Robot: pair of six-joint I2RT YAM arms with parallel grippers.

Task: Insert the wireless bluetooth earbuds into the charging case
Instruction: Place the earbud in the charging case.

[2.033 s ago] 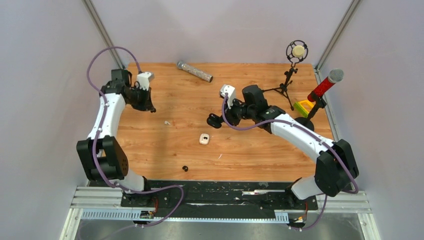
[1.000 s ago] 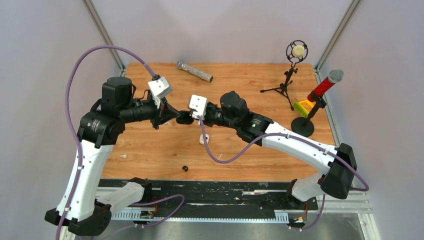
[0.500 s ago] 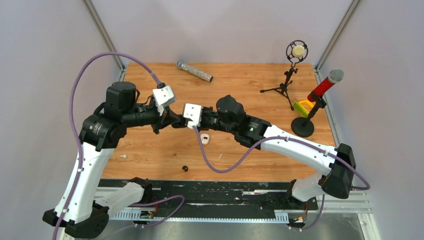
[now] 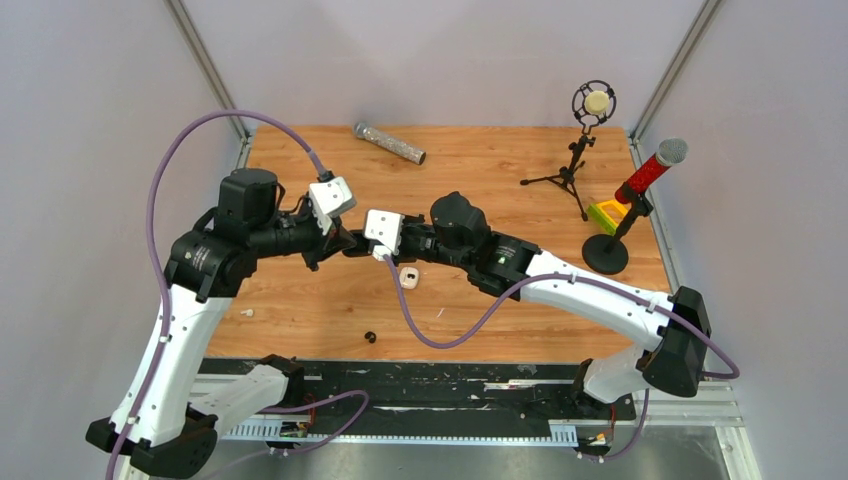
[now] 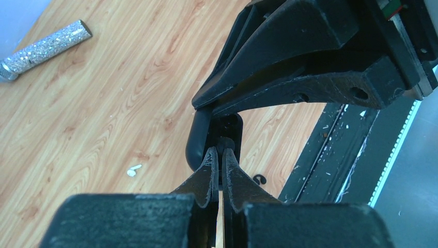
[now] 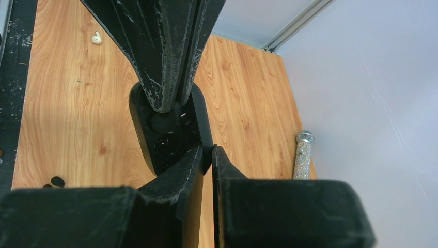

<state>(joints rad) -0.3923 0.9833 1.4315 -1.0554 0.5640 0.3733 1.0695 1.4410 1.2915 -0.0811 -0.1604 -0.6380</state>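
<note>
My right gripper [image 6: 206, 150] is shut on the rim of an open black charging case [image 6: 142, 124] and holds it above the table. My left gripper [image 5: 220, 151] is shut on a small black roundish earbud [image 5: 225, 143] and holds it at a socket of the case [image 5: 195, 142]. The two grippers meet tip to tip in the top view, left [image 4: 340, 242] and right [image 4: 358, 247]. A whitish earbud [image 4: 246, 313] lies on the table at the left; it also shows in the right wrist view [image 6: 96, 37]. Another small black piece [image 4: 370, 337] lies near the front edge.
A small white case [image 4: 408, 277] lies on the table under the right arm. A glittery silver microphone [image 4: 390, 143] lies at the back. A tripod microphone [image 4: 585, 130], a red microphone on a stand [image 4: 640, 180] and a yellow-green block [image 4: 605, 213] stand at the right. A white fleck [image 4: 437, 313] lies near the front.
Both arms swung in from the sides and met over the middle of the table. In the last half second they have barely shifted.
</note>
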